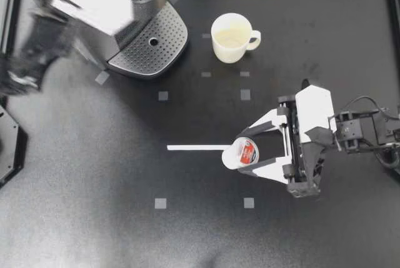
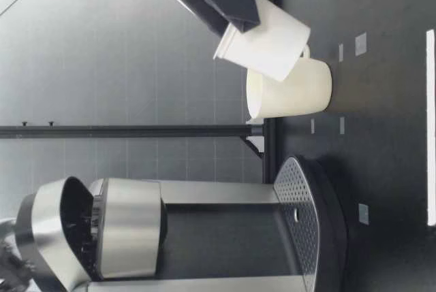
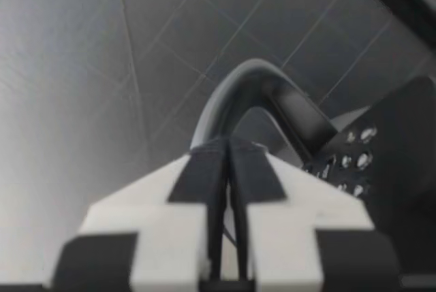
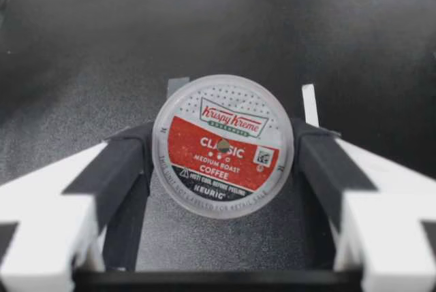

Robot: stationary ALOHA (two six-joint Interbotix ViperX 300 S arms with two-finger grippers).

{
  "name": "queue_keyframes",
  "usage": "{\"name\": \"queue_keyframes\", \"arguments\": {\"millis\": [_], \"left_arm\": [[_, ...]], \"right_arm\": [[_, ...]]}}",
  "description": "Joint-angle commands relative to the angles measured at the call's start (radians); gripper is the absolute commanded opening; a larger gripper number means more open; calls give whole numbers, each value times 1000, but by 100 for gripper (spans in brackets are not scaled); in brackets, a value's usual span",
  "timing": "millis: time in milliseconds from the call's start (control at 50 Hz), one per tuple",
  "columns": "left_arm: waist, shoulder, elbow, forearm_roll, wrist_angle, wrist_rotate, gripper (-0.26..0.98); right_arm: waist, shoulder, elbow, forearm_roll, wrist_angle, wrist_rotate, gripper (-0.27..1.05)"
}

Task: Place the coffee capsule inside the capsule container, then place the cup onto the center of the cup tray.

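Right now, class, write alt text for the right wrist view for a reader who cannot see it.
My right gripper is shut on a coffee capsule, its red, white and black lid facing the camera, with the dark table beyond.

Printed label (red, white) — on coffee capsule [image 4: 223, 146].

light: even, soft, from overhead | tabletop [image 1: 187, 230]: dull sheen, faint shadows | coffee machine [image 1: 119, 12]: bright glare on metal | left arm [image 1: 34, 49]: motion-blurred at tabletop's left edge | left wrist view: soft, hazy throughout
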State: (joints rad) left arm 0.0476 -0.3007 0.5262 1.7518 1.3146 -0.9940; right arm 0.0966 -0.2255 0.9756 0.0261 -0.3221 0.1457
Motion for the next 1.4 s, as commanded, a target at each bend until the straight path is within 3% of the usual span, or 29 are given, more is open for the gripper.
{"name": "queue_keyframes", "arguments": {"millis": [0, 400, 820, 940, 1160, 1380], "left_arm": [[29, -61, 6, -2, -49, -63, 7], [178, -221, 117, -51, -307, -328, 7], [216, -247, 130, -52, -313, -337, 7], [215, -270, 129, -51, -374, -356, 7], [215, -370, 135, -44, -672, -485, 7], [215, -460, 192, -43, -742, -503, 7]], "right_arm": [[-6, -21, -23, 0, -11, 2, 58], [-6, -21, -35, 0, -14, 2, 58], [-6, -23, -55, 2, -17, 6, 58], [-8, -41, -83, 0, -31, -12, 58], [-115, -101, -160, 0, -54, -64, 58], [-264, -114, -265, 0, -46, -144, 58]]}}
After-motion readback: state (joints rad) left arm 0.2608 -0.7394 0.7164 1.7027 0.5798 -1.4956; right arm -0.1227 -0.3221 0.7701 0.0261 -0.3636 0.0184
